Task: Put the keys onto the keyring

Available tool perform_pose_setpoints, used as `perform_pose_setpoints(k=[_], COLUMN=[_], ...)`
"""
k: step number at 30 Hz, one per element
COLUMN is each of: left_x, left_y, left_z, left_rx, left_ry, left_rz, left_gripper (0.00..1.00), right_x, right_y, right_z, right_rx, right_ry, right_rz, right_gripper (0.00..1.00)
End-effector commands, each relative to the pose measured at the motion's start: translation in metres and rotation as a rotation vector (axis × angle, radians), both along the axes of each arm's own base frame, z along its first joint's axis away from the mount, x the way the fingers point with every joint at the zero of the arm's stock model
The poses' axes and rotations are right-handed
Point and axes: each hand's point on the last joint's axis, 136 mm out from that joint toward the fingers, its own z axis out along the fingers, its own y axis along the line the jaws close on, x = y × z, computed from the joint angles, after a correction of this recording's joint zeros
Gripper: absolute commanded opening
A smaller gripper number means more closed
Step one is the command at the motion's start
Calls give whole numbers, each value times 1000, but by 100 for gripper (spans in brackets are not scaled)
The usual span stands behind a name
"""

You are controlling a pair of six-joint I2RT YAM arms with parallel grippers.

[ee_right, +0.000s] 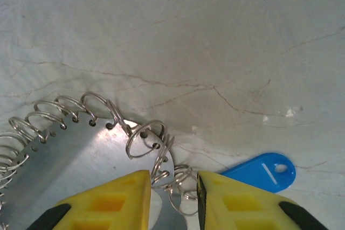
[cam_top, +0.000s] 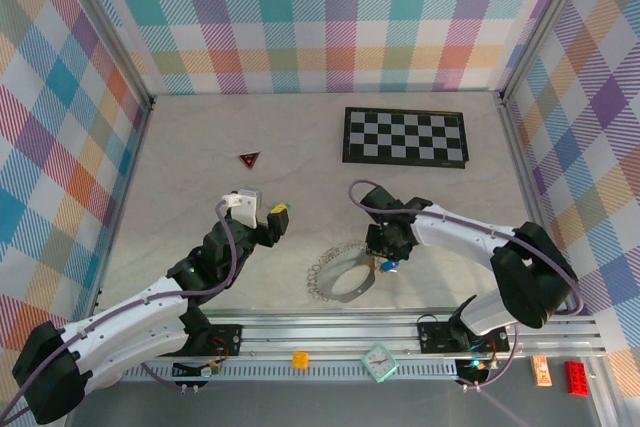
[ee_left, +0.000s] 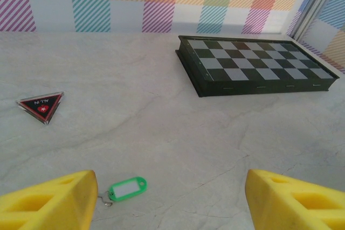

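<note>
The keyring [ee_right: 81, 160] [cam_top: 345, 279] is a grey metal band lined with several wire rings; it lies on the table in front of the right arm. My right gripper [ee_right: 173, 187] points down at its edge, with the yellow fingers [ee_right: 113, 203] drawn close. A cluster of small rings fills the narrow gap between them. The blue key [ee_right: 261, 172] lies flat just right of those fingers [cam_top: 388, 266]. The green key [ee_left: 127, 188] lies on the table beside the left finger [ee_left: 54, 203] of my left gripper [ee_left: 171, 187]. That gripper is open, holds nothing and hovers left of the keyring [cam_top: 275, 219].
A dark red triangle [cam_top: 249, 159] lies at the far left [ee_left: 41, 106]. A checkerboard [cam_top: 405, 137] lies flat at the far right [ee_left: 259, 65]. Plaid walls close in the table on three sides. A metal rail [cam_top: 330, 332] runs along the near edge.
</note>
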Motion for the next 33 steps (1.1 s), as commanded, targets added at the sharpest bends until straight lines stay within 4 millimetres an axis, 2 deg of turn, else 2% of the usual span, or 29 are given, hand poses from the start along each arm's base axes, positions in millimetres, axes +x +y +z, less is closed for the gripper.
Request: perform_pose_setpoints(k=[1,21,23,29,33], left_x=[2,2,2,2,2], left_y=[4,10,11,16,20], left_z=[5,8,9,9,12], left_rx=[-23,-16,-14,-6,7], left_ry=[-3,-21,-23,-29,-45], left_rz=[19,47,52,69,84], left_gripper=[72,72,72,71,71], right_x=[9,11,11,13,17], right_y=[3,4,5,8,17], right_z=[5,-6,-7,-2,8], right_rx=[-7,-37,-36,-18,28], right_ry=[-8,30,32,22,1], right_rz=[-34,-55,-53,-41,-41], right_gripper=[27,17,13,0,0])
